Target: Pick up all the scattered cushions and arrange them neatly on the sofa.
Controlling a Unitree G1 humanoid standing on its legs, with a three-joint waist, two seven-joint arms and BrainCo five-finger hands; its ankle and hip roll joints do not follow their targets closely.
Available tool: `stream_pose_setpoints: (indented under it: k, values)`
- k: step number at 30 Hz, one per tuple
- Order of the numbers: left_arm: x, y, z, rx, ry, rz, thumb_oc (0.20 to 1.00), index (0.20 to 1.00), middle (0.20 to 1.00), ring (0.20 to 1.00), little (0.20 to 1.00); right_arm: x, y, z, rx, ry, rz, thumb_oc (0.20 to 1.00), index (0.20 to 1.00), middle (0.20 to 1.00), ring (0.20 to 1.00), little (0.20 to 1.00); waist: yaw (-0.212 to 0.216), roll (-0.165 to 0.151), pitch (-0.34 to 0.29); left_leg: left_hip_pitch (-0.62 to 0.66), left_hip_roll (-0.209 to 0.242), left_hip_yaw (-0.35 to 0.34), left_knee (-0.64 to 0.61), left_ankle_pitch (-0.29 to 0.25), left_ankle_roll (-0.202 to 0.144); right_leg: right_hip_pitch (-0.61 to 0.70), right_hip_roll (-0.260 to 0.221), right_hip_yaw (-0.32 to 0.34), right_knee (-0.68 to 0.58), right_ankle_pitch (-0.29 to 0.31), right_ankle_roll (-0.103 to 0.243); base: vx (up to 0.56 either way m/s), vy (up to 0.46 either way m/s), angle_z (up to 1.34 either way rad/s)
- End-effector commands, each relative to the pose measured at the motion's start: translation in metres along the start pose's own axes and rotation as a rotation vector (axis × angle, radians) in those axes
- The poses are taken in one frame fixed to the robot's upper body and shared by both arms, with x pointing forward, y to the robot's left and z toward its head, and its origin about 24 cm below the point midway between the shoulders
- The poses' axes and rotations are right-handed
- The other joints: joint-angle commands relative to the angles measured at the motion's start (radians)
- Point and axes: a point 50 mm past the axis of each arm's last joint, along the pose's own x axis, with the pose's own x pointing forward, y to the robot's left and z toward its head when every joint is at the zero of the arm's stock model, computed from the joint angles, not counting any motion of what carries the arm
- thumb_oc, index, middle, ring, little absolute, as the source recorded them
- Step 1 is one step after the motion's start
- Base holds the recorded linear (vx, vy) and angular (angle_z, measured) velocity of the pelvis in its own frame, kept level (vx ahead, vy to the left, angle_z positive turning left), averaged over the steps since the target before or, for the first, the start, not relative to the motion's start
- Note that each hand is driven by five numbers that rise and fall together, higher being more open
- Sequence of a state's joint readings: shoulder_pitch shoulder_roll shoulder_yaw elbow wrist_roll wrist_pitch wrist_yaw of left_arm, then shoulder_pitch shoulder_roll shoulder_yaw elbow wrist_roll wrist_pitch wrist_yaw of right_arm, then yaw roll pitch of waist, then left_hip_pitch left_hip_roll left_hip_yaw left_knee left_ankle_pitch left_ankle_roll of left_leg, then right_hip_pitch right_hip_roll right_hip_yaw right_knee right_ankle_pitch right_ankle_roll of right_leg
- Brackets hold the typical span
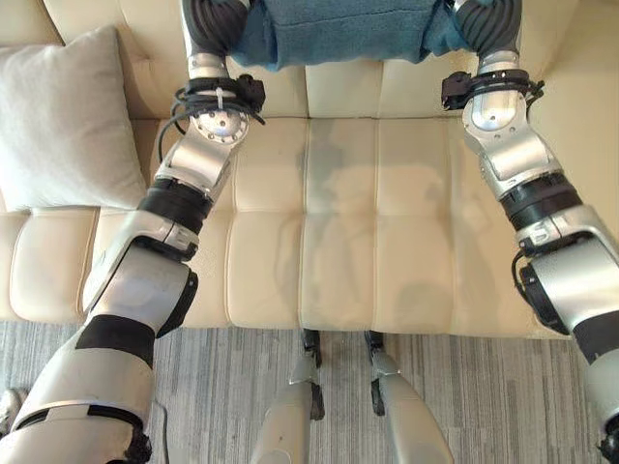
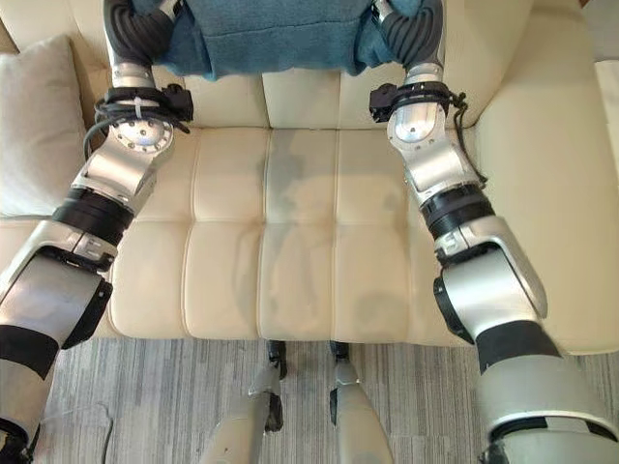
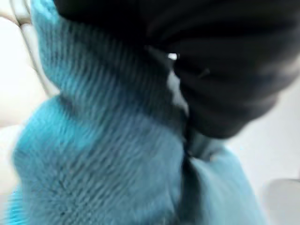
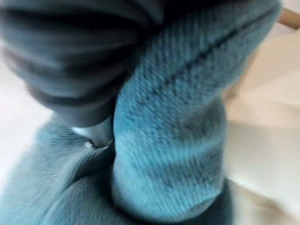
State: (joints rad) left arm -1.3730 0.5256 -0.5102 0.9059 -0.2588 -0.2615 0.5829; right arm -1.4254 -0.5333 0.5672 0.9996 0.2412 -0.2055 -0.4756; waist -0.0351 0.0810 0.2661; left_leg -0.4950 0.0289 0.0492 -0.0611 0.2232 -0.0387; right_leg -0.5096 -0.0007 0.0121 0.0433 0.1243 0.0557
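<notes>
A teal knitted cushion (image 1: 338, 29) is held up in front of the cream sofa's backrest, between both hands. My left hand (image 1: 211, 24) grips its left side and my right hand (image 1: 491, 21) its right side, and the fabric bulges around both. In the left wrist view the dark hand cover (image 3: 225, 70) presses into the teal cushion (image 3: 103, 140). The right wrist view has a pale fingertip (image 4: 93, 133) dug into a fold of the cushion (image 4: 173, 131). A pale grey cushion (image 1: 63, 121) leans upright at the sofa's left end.
The cream sofa seat (image 1: 338, 242) lies bare below the held cushion. Its wide armrest (image 2: 551, 193) rises on the right. A grey striped carpet (image 1: 222, 387) runs along the sofa's front edge.
</notes>
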Motion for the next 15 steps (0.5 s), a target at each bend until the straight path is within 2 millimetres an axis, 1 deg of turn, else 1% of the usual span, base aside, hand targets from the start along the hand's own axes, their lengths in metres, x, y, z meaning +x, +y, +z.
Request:
stream_pose_setpoints:
  k: [1, 2, 3, 5, 6, 7, 8, 9, 12, 13, 15]
  values:
    - [0.024, -0.005, 0.053, -0.081, -0.164, -0.053, 1.0, 1.0, 1.0, 1.0, 1.0, 0.018, 0.006, 0.063, 0.127, -0.176, 0.079, 1.0, 1.0, 1.0, 1.0, 1.0, 0.033, -0.043, 0.059, 0.086, -0.04, -0.002, -0.022, -0.106, -0.036, -0.012, -0.031, 0.001, 0.049, -0.085, 0.073, -0.08, -0.103, 0.18]
    - [0.023, -0.004, 0.039, -0.066, -0.103, -0.067, 1.0, 1.0, 1.0, 1.0, 1.0, 0.018, 0.007, 0.053, 0.135, -0.127, 0.096, 1.0, 1.0, 1.0, 1.0, 1.0, 0.036, -0.038, 0.079, 0.07, -0.039, -0.008, -0.024, -0.099, -0.043, -0.026, -0.03, -0.008, 0.054, -0.09, 0.072, -0.07, -0.095, 0.19]
    - [0.023, -0.003, 0.031, -0.051, -0.066, -0.081, 1.0, 1.0, 1.0, 1.0, 1.0, 0.016, 0.007, 0.044, 0.122, -0.093, 0.112, 1.0, 1.0, 1.0, 1.0, 1.0, 0.036, -0.035, 0.088, 0.058, -0.037, -0.011, -0.026, -0.095, -0.048, -0.038, -0.03, -0.017, 0.056, -0.093, 0.07, -0.06, -0.102, 0.15]
    - [0.017, 0.001, 0.004, -0.008, 0.041, -0.11, 1.0, 1.0, 1.0, 1.0, 1.0, 0.012, 0.011, 0.028, 0.137, -0.026, 0.143, 1.0, 1.0, 1.0, 1.0, 1.0, 0.029, -0.035, 0.11, 0.024, -0.035, -0.015, -0.026, -0.078, -0.055, -0.069, -0.025, -0.029, 0.06, -0.085, 0.069, -0.06, -0.07, 0.21]
    - [0.014, 0.003, -0.006, 0.013, 0.078, -0.122, 1.0, 1.0, 1.0, 1.0, 1.0, 0.009, 0.013, 0.022, 0.136, -0.003, 0.158, 1.0, 1.0, 1.0, 1.0, 1.0, 0.026, -0.036, 0.117, 0.01, -0.035, -0.014, -0.026, -0.075, -0.058, -0.081, -0.023, -0.033, 0.061, -0.085, 0.07, -0.05, -0.055, 0.29]
    - [0.006, 0.006, -0.025, 0.044, 0.14, -0.149, 1.0, 1.0, 1.0, 1.0, 1.0, 0.004, 0.016, 0.01, 0.136, 0.033, 0.174, 1.0, 1.0, 1.0, 1.0, 1.0, 0.018, -0.041, 0.132, -0.008, -0.033, -0.015, -0.026, -0.074, -0.062, -0.101, -0.018, -0.033, 0.065, -0.085, 0.07, -0.03, -0.053, 0.23]
    - [0.001, 0.006, -0.034, 0.039, 0.171, -0.158, 1.0, 1.0, 1.0, 1.0, 1.0, 0.001, 0.017, 0.005, 0.144, 0.05, 0.178, 1.0, 1.0, 1.0, 1.0, 1.0, 0.015, -0.044, 0.135, -0.014, -0.031, -0.016, -0.026, -0.072, -0.063, -0.108, -0.017, -0.034, 0.065, -0.083, 0.07, -0.03, -0.038, 0.19]
    - [0.001, 0.006, -0.034, 0.039, 0.171, -0.158, 1.0, 1.0, 1.0, 1.0, 1.0, 0.001, 0.017, 0.005, 0.144, 0.05, 0.178, 1.0, 1.0, 1.0, 1.0, 1.0, 0.015, -0.043, 0.132, -0.02, -0.031, -0.016, -0.026, -0.068, -0.063, -0.113, -0.017, -0.034, 0.062, -0.078, 0.07, -0.02, -0.005, 0.11]
    - [-0.018, 0.013, -0.059, 0.016, 0.234, -0.165, 1.0, 1.0, 1.0, 1.0, 1.0, -0.013, 0.023, -0.014, 0.233, 0.101, 0.193, 1.0, 1.0, 1.0, 1.0, 1.0, 0.01, -0.051, 0.144, -0.033, -0.029, -0.014, -0.026, -0.067, -0.064, -0.124, -0.013, -0.028, 0.058, -0.072, 0.07, -0.01, 0.01, 0.04]
    - [-0.024, 0.018, -0.066, -0.01, 0.251, -0.156, 1.0, 1.0, 1.0, 1.0, 1.0, -0.019, 0.021, -0.024, 0.242, 0.124, 0.193, 1.0, 1.0, 1.0, 1.0, 1.0, 0.007, -0.052, 0.148, -0.029, -0.029, -0.015, -0.026, -0.071, -0.063, -0.122, -0.012, -0.026, 0.06, -0.077, 0.068, -0.02, 0.01, -0.03]
    - [-0.034, 0.03, -0.08, -0.002, 0.278, -0.159, 1.0, 1.0, 1.0, 1.0, 1.0, -0.035, 0.022, -0.044, 0.242, 0.164, 0.222, 1.0, 1.0, 1.0, 1.0, 1.0, 0.001, -0.054, 0.15, -0.027, -0.028, -0.012, -0.026, -0.072, -0.063, -0.121, -0.011, -0.025, 0.059, -0.075, 0.067, -0.02, 0.01, 0.0]
